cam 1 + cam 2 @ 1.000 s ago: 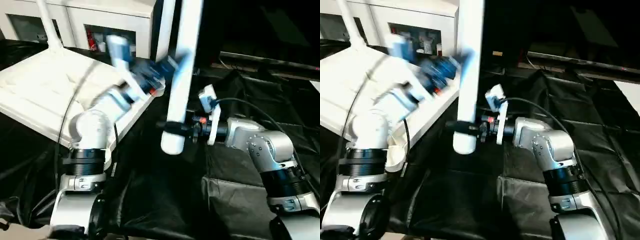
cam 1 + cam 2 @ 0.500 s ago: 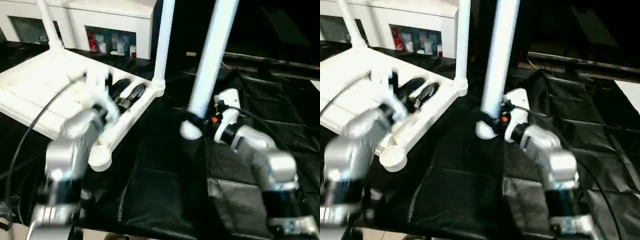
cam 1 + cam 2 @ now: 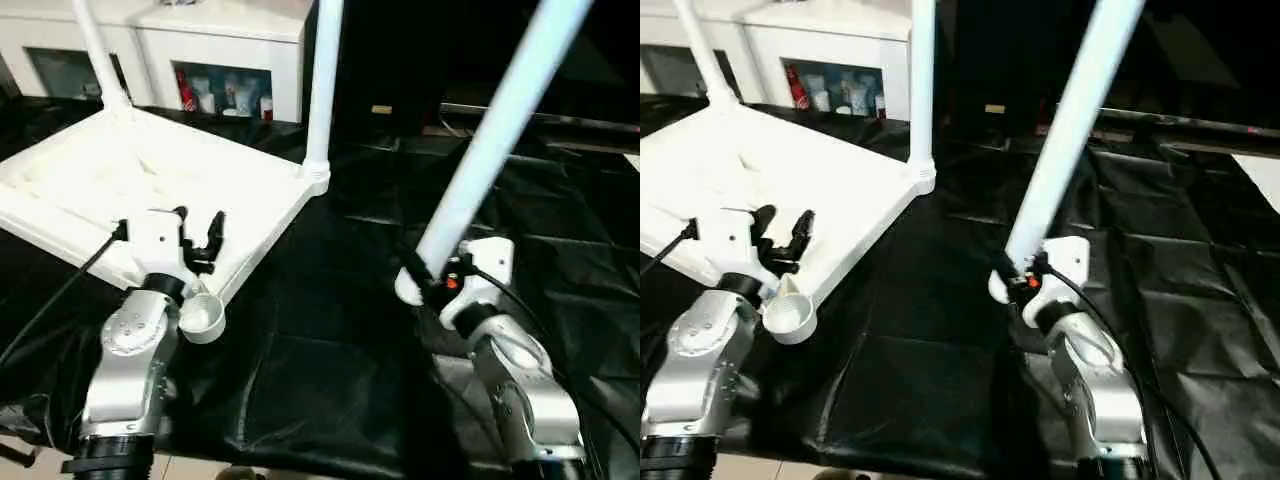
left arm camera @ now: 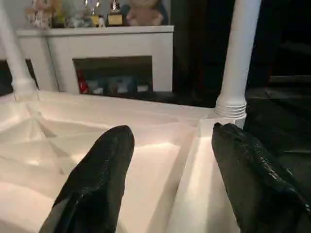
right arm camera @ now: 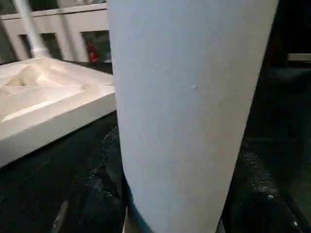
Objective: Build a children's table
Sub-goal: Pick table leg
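A loose white leg [image 3: 495,140] is clamped near its lower end by the right end effector [image 3: 425,283], right of centre. The left end effector [image 3: 198,240], fingers apart, is held over the upturned children's table [image 3: 150,180] at upper left, on the black-covered table [image 3: 330,330].

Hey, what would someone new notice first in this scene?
Probably the long white table leg, slanting up from the right gripper that clasps its lower end. Next, the upturned white tabletop on the black cover at left, two legs already standing in it, with the left gripper open over its near edge.
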{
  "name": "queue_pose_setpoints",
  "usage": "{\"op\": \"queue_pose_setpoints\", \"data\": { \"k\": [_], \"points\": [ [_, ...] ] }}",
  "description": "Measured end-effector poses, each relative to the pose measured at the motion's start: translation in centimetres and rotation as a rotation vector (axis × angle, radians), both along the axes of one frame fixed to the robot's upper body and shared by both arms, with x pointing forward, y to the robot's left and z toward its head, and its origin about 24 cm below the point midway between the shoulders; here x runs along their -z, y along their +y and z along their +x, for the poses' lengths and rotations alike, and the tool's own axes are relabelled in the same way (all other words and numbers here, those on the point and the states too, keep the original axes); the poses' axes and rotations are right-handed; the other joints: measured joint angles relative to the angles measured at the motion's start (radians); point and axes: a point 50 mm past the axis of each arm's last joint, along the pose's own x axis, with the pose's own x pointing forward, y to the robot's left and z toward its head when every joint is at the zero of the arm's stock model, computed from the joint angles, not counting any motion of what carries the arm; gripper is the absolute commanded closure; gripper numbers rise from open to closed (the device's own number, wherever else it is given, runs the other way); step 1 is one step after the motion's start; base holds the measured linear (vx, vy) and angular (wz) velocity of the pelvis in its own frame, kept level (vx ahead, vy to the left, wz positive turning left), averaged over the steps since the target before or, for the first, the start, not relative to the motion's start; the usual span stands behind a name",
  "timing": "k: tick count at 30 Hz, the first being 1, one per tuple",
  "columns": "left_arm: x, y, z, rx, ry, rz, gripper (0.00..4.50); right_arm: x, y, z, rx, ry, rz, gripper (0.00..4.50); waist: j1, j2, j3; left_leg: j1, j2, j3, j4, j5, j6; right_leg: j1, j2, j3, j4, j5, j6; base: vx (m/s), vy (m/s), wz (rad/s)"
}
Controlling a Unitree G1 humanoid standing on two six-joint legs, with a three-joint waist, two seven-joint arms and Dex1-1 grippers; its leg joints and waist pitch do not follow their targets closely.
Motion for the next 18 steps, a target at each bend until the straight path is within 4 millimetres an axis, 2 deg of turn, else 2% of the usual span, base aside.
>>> {"op": "queue_pose_setpoints", "data": {
  "k": [4,6,10,11,13,16,18],
  "points": [
    [-0.01,-0.74,0.02,0.012,-0.02,-0.006,1.5,-0.31,-0.89,0.05,0.053,-0.026,0.006,2.56,0.013,0.006,-0.002,-0.001,-0.013,-0.002,0.009,0.002,0.018,0.005,-0.015,0.002,0.0,0.003,0.008,-0.001,0.032,-0.01],
    [-0.02,-0.72,0.02,0.0,-0.026,-0.01,1.5,-0.32,-1.05,0.05,0.066,-0.026,0.017,2.56,0.014,0.016,-0.004,-0.001,-0.017,0.0,0.014,-0.001,0.03,0.01,-0.018,0.002,-0.013,0.004,0.009,-0.005,0.091,0.05],
    [0.12,-0.57,0.03,-0.012,-0.025,-0.011,1.5,-0.34,-0.95,0.12,0.069,-0.032,0.017,2.56,0.007,0.018,-0.005,-0.001,-0.024,0.026,0.014,-0.002,0.058,0.017,-0.037,0.004,-0.028,0.013,0.003,-0.01,0.093,0.06],
    [0.2,-0.56,0.02,-0.013,-0.024,-0.006,1.5,-0.34,-0.98,0.13,0.075,-0.041,0.007,2.56,0.007,0.018,-0.005,-0.001,-0.031,0.032,0.014,-0.003,0.068,0.02,-0.044,0.009,-0.037,0.014,0.009,-0.024,0.12,0.09],
    [0.33,-0.57,-0.09,-0.014,-0.026,0.006,1.5,-0.39,-1.02,0.14,0.079,-0.054,-0.001,2.56,0.006,0.019,-0.005,-0.001,-0.04,0.036,0.014,-0.005,0.08,0.026,-0.054,0.01,-0.049,0.015,0.013,-0.032,0.16,0.06],
    [0.38,-0.54,-0.15,-0.017,-0.027,0.009,1.5,-0.39,-0.93,0.14,0.078,-0.055,0.002,2.56,-0.005,0.02,-0.005,0.0,-0.052,0.046,0.014,-0.009,0.102,0.034,-0.065,0.011,-0.069,0.013,0.017,-0.035,0.136,0.03],
    [0.4,-0.45,-0.18,-0.024,-0.028,0.011,1.5,-0.34,-0.63,0.15,0.071,-0.052,0.01,2.56,-0.029,0.02,-0.004,0.0,-0.056,0.06,0.014,-0.015,0.113,0.034,-0.069,0.011,-0.078,0.007,0.021,-0.053,0.131,0.04]
  ]
}}
